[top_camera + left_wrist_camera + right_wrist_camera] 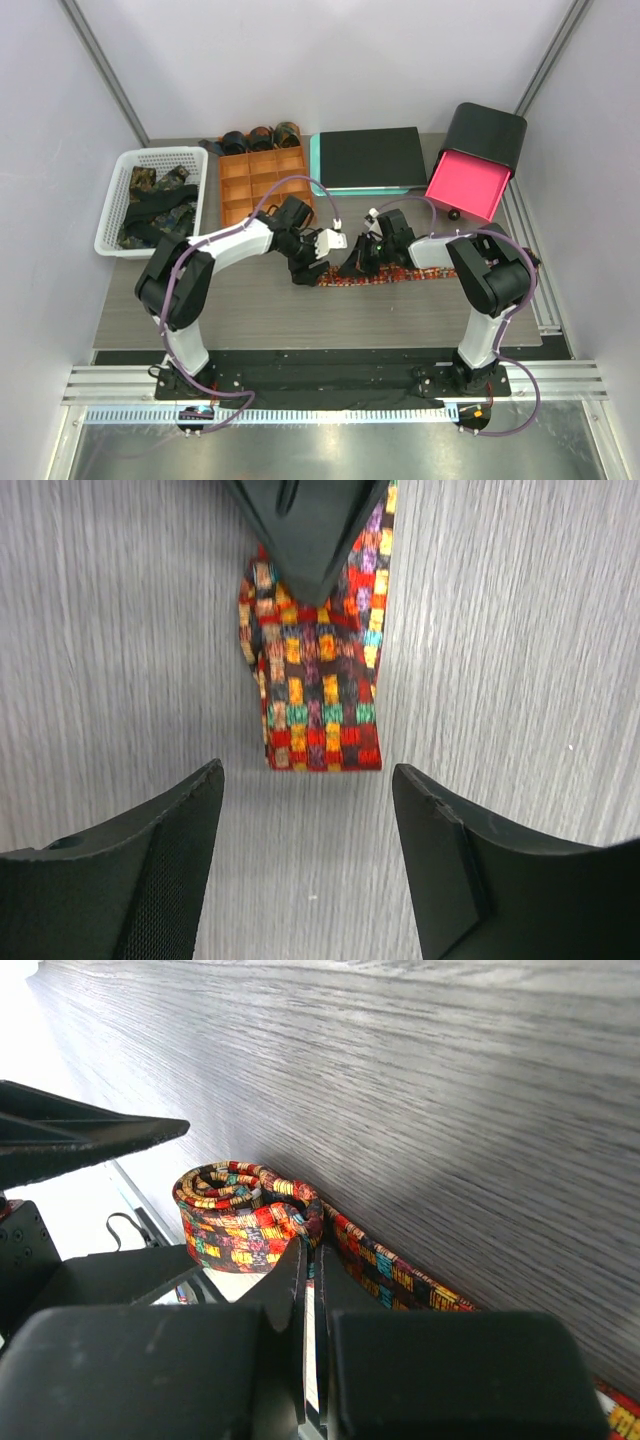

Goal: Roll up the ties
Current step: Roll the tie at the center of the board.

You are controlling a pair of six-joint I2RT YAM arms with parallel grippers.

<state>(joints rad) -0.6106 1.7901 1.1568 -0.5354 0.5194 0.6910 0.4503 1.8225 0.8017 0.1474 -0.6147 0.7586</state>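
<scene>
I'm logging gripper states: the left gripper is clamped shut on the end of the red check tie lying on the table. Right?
No. The left gripper is open, jaws apart just short of the end of the red check tie lying on the table; the left wrist view shows it.

I can read no words, numbers, labels or brand marks anywhere in my views. The red-orange multicoloured checked fabric tie (320, 695) in front of me shows only its woven squares, with no legible tag on it.
</scene>
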